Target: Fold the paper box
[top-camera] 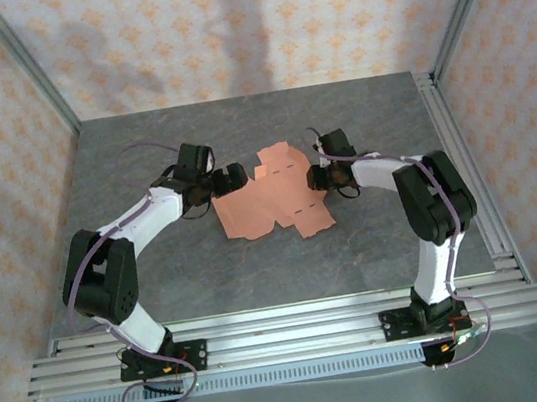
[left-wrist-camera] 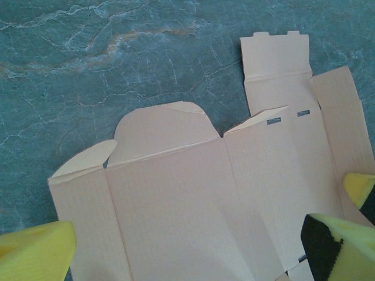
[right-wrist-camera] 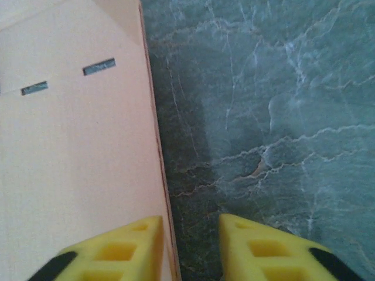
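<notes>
The paper box is a flat salmon-orange die-cut sheet with several flaps, lying on the table's middle between both arms. My left gripper hovers over its left side. In the left wrist view it is open wide, and its yellow fingers span the sheet's broad panels with nothing held. My right gripper sits at the sheet's right edge. In the right wrist view it stands open by a narrow gap; one finger is over the sheet, the other over bare table, and the paper's edge runs between them.
The table is dark grey marbled stone. Aluminium rails carrying the arm bases run along the near edge, and a metal frame lines the right side. Patterned walls enclose the back and sides.
</notes>
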You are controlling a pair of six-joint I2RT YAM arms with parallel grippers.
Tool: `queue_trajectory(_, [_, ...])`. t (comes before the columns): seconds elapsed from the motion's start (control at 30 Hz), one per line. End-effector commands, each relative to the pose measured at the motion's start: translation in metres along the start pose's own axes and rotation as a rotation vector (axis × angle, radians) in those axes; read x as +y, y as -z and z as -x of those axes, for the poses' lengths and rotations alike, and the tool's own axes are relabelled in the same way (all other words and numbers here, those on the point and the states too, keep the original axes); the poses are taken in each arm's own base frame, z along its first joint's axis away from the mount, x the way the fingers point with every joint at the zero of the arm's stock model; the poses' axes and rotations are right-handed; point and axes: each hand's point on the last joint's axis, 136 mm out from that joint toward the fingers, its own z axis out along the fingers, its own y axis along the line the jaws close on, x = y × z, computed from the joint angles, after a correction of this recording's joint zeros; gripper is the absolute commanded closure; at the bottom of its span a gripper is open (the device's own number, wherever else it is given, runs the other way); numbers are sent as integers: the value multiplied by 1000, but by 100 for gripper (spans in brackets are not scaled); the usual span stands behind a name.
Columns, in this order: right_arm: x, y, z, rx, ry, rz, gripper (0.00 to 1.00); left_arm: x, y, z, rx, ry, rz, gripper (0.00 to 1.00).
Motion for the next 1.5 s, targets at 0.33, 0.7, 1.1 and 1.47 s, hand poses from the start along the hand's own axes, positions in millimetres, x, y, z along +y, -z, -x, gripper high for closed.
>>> queue_trajectory(0.33, [3,28,21,-55,169,-141,100,5,-1,3,-13,-5,9,0])
queue_trajectory(0.7, [4,48,31,-87,421,-466,100,-3,-7,10,-18,10,-17,0])
queue_trajectory(1.1, [36,37,21,-112,388,-165,100,-20,-28,22,95,-100,-19,10])
queue_trajectory(1.47, [41,36,15,-89,398,-125,100,-45,-81,27,214,-82,-120,38])
